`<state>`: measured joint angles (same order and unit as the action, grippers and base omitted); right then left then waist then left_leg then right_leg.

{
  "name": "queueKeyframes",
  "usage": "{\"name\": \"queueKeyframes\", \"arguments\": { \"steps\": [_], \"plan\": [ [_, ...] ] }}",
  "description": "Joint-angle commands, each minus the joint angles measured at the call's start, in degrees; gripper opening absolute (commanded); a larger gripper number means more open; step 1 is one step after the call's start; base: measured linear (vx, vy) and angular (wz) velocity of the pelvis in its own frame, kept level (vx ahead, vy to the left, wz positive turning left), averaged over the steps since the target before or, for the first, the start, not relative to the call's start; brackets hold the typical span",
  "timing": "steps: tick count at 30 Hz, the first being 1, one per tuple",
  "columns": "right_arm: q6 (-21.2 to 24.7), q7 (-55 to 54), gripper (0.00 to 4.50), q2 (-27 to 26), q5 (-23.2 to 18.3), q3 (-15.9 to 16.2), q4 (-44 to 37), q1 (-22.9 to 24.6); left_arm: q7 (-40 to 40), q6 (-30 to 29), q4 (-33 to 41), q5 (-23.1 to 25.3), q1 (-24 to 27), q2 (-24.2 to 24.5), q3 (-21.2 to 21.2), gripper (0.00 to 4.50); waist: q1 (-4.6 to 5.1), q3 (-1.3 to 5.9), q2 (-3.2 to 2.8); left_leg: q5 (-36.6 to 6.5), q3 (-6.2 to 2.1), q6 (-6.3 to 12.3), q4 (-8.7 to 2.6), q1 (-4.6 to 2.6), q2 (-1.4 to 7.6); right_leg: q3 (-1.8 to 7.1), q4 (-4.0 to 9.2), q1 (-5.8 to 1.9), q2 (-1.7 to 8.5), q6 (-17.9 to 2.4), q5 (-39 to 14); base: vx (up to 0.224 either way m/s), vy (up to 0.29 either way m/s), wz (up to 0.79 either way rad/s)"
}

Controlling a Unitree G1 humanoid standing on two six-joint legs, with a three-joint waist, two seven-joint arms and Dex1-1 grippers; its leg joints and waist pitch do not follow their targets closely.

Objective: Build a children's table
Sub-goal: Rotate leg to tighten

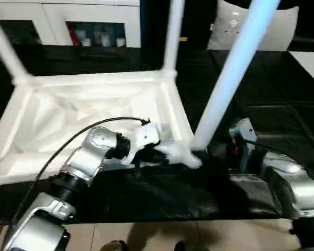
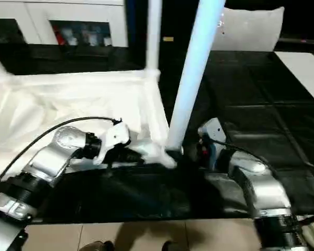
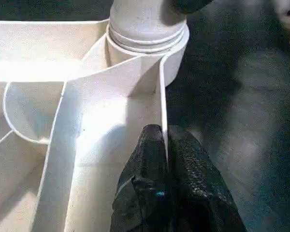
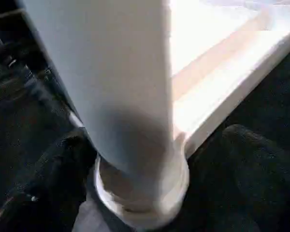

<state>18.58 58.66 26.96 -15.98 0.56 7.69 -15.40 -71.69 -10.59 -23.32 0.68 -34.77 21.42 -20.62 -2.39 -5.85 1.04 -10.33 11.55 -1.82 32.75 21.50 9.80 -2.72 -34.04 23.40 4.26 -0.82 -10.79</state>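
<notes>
Black matting carries the upturned children's table [image 1: 94,112]; its rim is pinched by the shut left gripper [image 3: 165,159], while a leg [image 1: 235,68], rising upright from the near corner socket, is straddled by the open right gripper [image 4: 150,188].

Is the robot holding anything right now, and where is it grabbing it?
The left gripper pinches the table top's thin side wall, just beside the corner socket. The right gripper straddles the leg near its base, fingers apart, not gripping.
</notes>
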Motion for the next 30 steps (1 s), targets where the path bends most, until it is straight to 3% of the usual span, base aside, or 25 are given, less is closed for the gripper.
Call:
{"name": "queueKeyframes", "arguments": {
  "steps": [1,5,6,10,17,23,27,28,30],
  "plan": [
    [-1.3,8.1,4.47,2.7,-1.9,1.4,0.6,-0.5,-4.9,2.6,0.2,0.1,0.2,0.8,-3.1,0.00,0.01,3.58,0.49,-8.2,-1.34,6.64,-3.13,-1.01,3.73,2.86,3.53,-3.02,4.35,-16.0,-6.5,0.000,0.000,0.00],
    [-3.1,12.2,4.47,4.1,-2.4,2.5,1.7,-1.2,-6.7,4.1,0.0,-0.2,0.1,1.7,-3.6,0.00,-0.11,3.61,0.54,-7.9,-1.38,6.68,-3.11,-0.94,3.79,2.74,3.50,-2.96,4.43,-15.9,-7.7,0.000,0.000,0.00],
    [-3.4,14.1,4.19,4.5,-2.8,2.8,2.3,-1.7,-7.7,4.7,0.1,-0.3,0.2,2.0,-3.8,0.00,-0.19,3.61,0.75,-8.1,-1.31,6.52,-3.10,-0.96,3.83,2.72,3.59,-2.91,4.40,-15.8,-8.6,0.000,0.000,0.00],
    [-2.5,20.6,4.06,5.8,-4.4,4.9,3.2,-3.0,-11.3,6.8,1.1,-0.7,0.7,3.4,-5.0,0.00,-0.65,3.75,0.77,-6.9,-1.25,6.82,-3.00,-1.01,3.94,2.64,3.17,-2.90,4.24,-15.9,-7.5,0.000,0.000,0.00],
    [-1.5,25.2,3.26,6.0,-5.1,7.2,3.9,-3.7,-14.0,7.8,1.8,-1.4,0.9,3.2,-6.0,0.00,-1.36,3.96,0.93,-5.5,-1.12,7.39,-2.77,-1.00,3.97,2.58,2.88,-2.79,4.30,-16.5,-6.1,0.000,0.000,0.00],
    [-1.4,27.4,2.82,6.5,-5.4,8.6,3.9,-3.7,-14.8,9.1,0.8,-1.2,0.4,3.2,-6.4,0.00,-1.64,3.81,0.98,-7.2,-1.20,6.28,-2.88,-1.03,3.98,2.64,3.24,-2.69,4.42,-15.4,-9.7,0.000,0.000,0.00],
    [-1.4,28.2,2.51,6.4,-5.4,9.2,3.6,-3.3,-14.9,9.4,0.6,-1.2,0.1,3.2,-6.5,0.00,-1.96,3.88,0.97,-7.0,-1.18,6.00,-2.86,-1.09,3.99,2.67,3.16,-2.64,4.37,-15.2,-9.6,0.000,0.000,0.00],
    [-1.4,28.2,2.42,6.4,-5.4,9.2,3.6,-3.3,-14.9,9.4,0.6,-1.2,0.1,3.2,-6.5,0.00,-2.10,4.06,0.71,-7.0,-1.23,5.88,-2.83,-1.17,4.01,2.66,3.13,-2.71,4.44,-15.3,-9.6,0.000,0.000,0.00],
    [-1.0,28.4,2.31,6.3,-5.5,9.3,3.1,-3.0,-14.9,9.5,0.5,-1.1,0.1,3.2,-6.5,0.00,-2.17,4.13,0.86,-6.8,-1.21,5.69,-2.79,-1.07,3.96,2.66,3.04,-2.79,4.40,-15.4,-8.9,0.000,0.000,0.00]
  ]
}}
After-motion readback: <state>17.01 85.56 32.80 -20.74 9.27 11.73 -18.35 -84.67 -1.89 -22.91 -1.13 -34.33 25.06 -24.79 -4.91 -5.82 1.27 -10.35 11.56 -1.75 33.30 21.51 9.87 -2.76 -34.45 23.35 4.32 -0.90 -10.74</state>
